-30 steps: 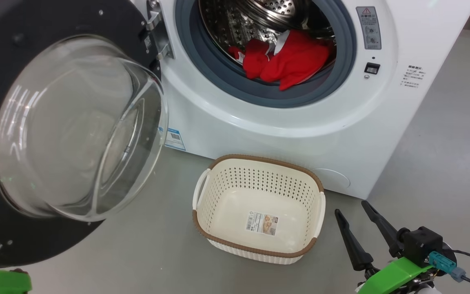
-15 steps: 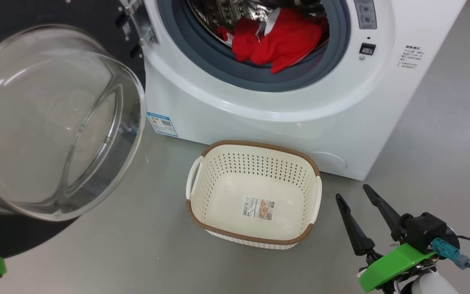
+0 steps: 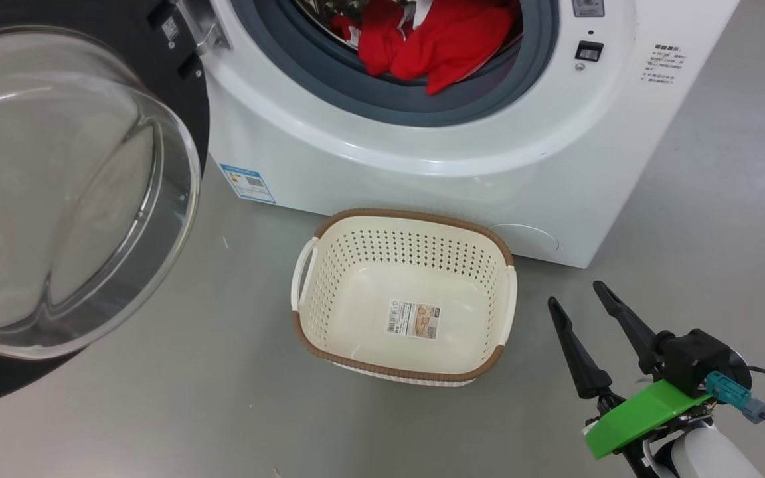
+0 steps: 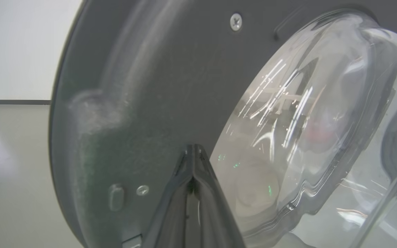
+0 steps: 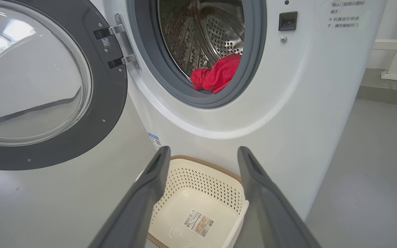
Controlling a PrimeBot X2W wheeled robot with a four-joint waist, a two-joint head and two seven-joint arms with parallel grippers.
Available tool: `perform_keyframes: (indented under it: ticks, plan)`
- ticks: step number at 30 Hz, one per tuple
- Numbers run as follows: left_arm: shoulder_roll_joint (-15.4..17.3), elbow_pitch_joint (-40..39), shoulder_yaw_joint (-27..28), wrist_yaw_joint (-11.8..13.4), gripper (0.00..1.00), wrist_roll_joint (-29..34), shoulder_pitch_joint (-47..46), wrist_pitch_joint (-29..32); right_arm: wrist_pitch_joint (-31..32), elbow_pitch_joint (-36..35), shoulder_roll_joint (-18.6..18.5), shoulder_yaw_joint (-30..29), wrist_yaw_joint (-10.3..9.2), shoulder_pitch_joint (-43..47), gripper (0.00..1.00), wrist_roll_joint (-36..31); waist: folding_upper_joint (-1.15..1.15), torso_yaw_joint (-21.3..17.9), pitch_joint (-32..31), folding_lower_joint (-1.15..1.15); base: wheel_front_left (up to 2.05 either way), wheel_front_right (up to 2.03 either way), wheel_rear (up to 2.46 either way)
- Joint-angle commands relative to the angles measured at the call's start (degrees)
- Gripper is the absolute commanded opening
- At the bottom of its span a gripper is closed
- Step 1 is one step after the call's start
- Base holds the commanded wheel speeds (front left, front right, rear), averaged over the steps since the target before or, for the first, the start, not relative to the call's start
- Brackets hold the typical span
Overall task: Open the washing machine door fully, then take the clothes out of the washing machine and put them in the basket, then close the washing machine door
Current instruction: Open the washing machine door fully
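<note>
Door (image 3: 57, 192) open, clothes (image 3: 435, 40) in washing machine (image 3: 422, 172), left jaws closed, right jaws spread

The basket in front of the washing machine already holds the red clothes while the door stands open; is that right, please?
Not quite. The basket holds nothing but its label sticker; the red clothes lie inside the washing machine, as the head view shows. The door does stand open.
</note>
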Motion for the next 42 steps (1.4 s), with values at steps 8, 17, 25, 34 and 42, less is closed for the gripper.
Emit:
perform_keyframes:
  ticks: [8,17,25,34,42]
  plan:
    - [5.9,1.8,2.1,0.1,0.00,1.6,-2.7,-0.3,-0.5,-1.1,-0.2,1.1,0.36,-1.5,1.00,-0.6,0.00,0.3,0.3,0.00,0.00,0.00,0.00]
    - [5.9,2.7,-0.2,0.1,0.00,-0.9,-1.4,-0.3,-0.5,-0.8,0.2,1.1,0.36,-1.1,1.00,-0.6,0.00,0.7,-1.3,0.00,0.00,0.00,0.00]
    - [4.0,-0.8,-4.6,0.1,0.10,-2.1,3.5,-0.3,-0.5,-0.6,0.6,1.1,0.36,-0.5,1.00,-0.4,0.00,1.0,-3.2,0.00,0.00,0.00,0.00]
    - [0.8,-8.4,-7.8,0.1,1.00,-4.3,10.1,-0.3,-0.5,-0.8,1.1,0.7,0.36,0.5,1.00,-0.1,0.00,0.6,-4.8,0.00,0.00,0.00,0.00]
    - [-1.5,-15.2,-12.5,0.1,1.00,-6.0,14.4,-0.3,-0.5,-1.3,1.4,-0.1,0.36,1.2,1.00,-0.1,0.00,-0.6,-5.2,0.00,0.00,0.00,0.00]
